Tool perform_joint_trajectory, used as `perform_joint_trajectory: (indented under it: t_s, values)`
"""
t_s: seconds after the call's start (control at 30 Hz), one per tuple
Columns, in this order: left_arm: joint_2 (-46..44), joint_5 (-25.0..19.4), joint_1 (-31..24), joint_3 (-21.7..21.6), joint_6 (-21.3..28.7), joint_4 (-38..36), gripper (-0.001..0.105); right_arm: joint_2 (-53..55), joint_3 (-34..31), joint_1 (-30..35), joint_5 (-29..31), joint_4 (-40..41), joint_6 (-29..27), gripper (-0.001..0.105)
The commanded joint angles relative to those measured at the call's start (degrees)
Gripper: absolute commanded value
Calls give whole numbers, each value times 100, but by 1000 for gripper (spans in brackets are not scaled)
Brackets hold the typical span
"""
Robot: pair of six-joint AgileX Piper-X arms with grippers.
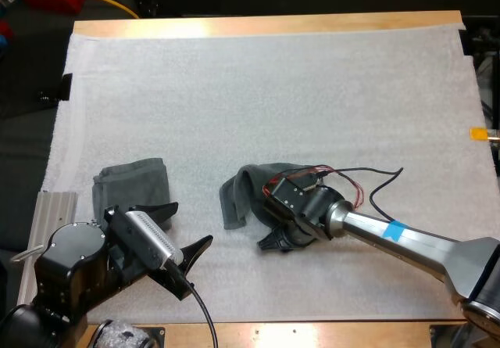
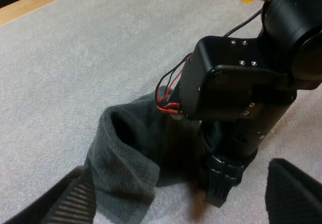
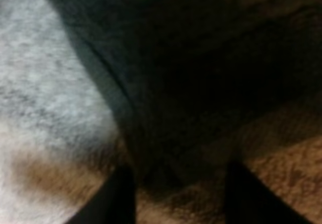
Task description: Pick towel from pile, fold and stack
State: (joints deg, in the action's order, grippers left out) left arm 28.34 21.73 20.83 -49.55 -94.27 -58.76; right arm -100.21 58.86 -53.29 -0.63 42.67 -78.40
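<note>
Your left tool (image 1: 191, 224) hovers released, fingers spread wide, over the white mat (image 1: 273, 90) at the near side of the surface. Your right tool (image 1: 275, 245) sits low and released, its fingers apart at the near edge of the crumpled towel (image 1: 238, 191). The folded towel (image 1: 133, 182) lies just beyond the left tool.

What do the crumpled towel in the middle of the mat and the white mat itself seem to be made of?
The crumpled towel looks like terry cloth, probably cotton. It is dark grey-green and matte, with a nubby pile and soft, limp folds. The white mat looks like terry towelling. It is matte with a fine pebbled grain.
</note>
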Motion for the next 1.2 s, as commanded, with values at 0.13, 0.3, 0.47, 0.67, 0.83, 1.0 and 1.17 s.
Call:
perform_joint_trajectory:
  t_s: [0.13,0.3,0.47,0.67,0.83,1.0,1.17]
  values:
    - [-1,-2,20,-31,-57,-9,67,-5,12,-6,63,-151,22,29]
    - [-1,-2,20,-31,-57,-9,67,-5,12,-6,280,-200,22,24]
    - [-1,-2,20,-31,-57,-9,67,-5,12,-6,409,-160,22,1]
    - [-1,-2,20,-31,-57,-9,67,148,12,-6,782,256,-163,1]
    - [-1,-2,20,-31,-57,-9,67,428,12,-6,1274,955,-757,1]
    - [-1,-2,20,-31,-57,-9,67,725,12,-6,1697,1651,-1228,1]
    - [-1,-2,20,-31,-57,-9,67,1090,12,-6,1944,2348,-1531,1]
